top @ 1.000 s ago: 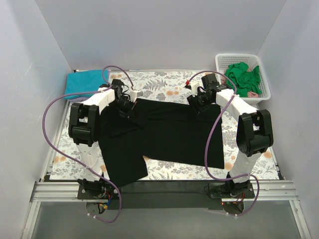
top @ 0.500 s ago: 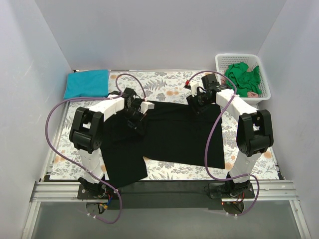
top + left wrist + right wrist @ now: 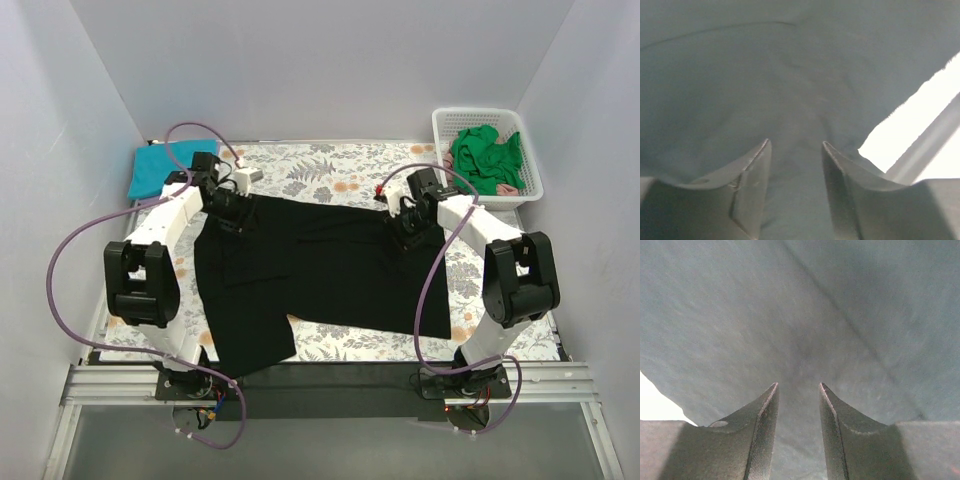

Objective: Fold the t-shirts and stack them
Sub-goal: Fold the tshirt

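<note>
Nearest the arm bases, the black shirt (image 3: 330, 270) is lying spread flat on the floral table cover (image 3: 320, 165). One flap of it is reaching toward the near edge on the left side, so it is not yet squared up. No fold is showing in it, so you are probably at the spreading and smoothing step, just ahead of the first fold.

Farther back, both claws are working along the shirt's far edge. The left gripper (image 3: 795, 142) is sitting over the far-left corner with its jaws standing partly apart and nothing pinched between them. Dark cloth is filling the view below, and the shirt's edge is showing just to one side. The right gripper (image 3: 798, 385) is hovering over the far-right part of the shirt. Its jaws are likewise parted and are closing on nothing. The wrist views are too close for you to tell whether the fingertips are pressing the cloth.

For the next move you are likely needing both claws down on matching far corners, each pinching a single layer.

Beyond the left arm, the folded teal shirt (image 3: 150, 172) is waiting in the far-left corner. The green shirts (image 3: 485, 155) are sitting bunched in the white basket (image 3: 478, 113) at the far right.
</note>
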Available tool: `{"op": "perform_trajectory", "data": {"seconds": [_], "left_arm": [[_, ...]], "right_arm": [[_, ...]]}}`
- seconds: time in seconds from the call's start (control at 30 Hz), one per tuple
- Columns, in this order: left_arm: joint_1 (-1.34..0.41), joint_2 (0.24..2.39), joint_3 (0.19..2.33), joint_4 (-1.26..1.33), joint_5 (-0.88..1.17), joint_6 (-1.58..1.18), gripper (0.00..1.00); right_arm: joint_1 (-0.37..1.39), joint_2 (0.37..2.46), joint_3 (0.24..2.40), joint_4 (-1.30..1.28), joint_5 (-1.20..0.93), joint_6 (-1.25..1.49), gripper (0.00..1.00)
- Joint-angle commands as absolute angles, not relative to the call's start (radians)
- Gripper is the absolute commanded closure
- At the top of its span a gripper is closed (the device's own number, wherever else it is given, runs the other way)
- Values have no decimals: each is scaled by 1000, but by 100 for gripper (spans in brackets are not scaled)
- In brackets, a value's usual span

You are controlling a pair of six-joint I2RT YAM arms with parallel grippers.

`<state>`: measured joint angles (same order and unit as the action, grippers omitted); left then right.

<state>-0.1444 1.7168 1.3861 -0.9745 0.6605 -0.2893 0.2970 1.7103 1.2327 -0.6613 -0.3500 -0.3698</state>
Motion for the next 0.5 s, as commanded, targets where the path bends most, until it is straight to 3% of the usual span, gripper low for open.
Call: {"op": "perform_trajectory", "data": {"seconds": [0.0, 0.47], "left_arm": [[-77, 1719, 1348, -830, 571, -389, 58], [-72, 1890, 1261, -689, 433, -515, 56]], "right_arm": [[296, 1689, 1151, -672, -227, -399, 57], [252, 1910, 1190, -568, 40, -425, 59]]}}
